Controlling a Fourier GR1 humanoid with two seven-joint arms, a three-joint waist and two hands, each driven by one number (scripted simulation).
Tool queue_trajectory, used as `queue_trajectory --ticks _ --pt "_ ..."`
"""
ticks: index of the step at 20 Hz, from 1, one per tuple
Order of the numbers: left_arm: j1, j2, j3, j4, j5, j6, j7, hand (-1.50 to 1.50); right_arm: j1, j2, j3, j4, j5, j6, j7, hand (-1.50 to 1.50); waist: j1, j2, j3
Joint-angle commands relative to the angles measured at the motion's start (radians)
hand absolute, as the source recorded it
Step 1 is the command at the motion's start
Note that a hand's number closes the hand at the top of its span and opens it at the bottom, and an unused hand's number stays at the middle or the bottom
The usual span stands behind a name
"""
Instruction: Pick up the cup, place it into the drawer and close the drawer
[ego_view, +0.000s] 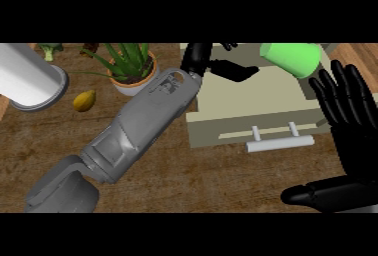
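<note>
Head view: left hand (221, 62) partly cropped, fingers spread by green cup (294, 58); right hand (345, 107) fingers wide.

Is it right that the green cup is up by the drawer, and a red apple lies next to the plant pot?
Not quite. The head view shows a yellow fruit, not a red apple, beside the plant pot. The green cup is by the drawer.

The left hand (210, 62) reaches across the counter (184, 170) to the back edge of the open drawer (251, 95), fingers relaxed, holding nothing. A green cup (293, 57) lies tilted at the drawer's far right corner (rim partly cut off). The right hand (347, 125) rests open at the right edge. A plant (131, 65), mango (84, 100) and white cylinder (29, 80) stand far left.
</note>
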Motion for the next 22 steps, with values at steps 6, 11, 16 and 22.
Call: queue_trajectory --ticks 6,11,16,22 --pt "-0.005 0.000 -0.003 -0.050 0.115 -0.010 -0.047 -1.50 -0.008 0.013 -0.018 0.000 -0.070 0.015 -0.008 -1.50 0.006 0.000 -0.001" --pt "-0.020 0.000 0.040 -0.091 0.184 -0.036 -0.150 -1.50 -0.009 0.019 0.009 -0.020 -0.088 0.010 0.048 -1.50 0.026 -0.006 -0.002" --pt "0.045 0.000 0.114 -0.102 0.202 -0.136 -0.208 -1.50 0.045 -0.039 -0.071 -0.016 -0.158 0.082 0.009 -1.50 0.084 -0.020 -0.002" --pt "0.131 0.054 0.141 -0.268 0.210 -0.070 -0.138 -1.50 0.078 -0.130 -0.060 -0.066 -0.124 0.171 0.030 1.50 0.125 -0.036 -0.003"
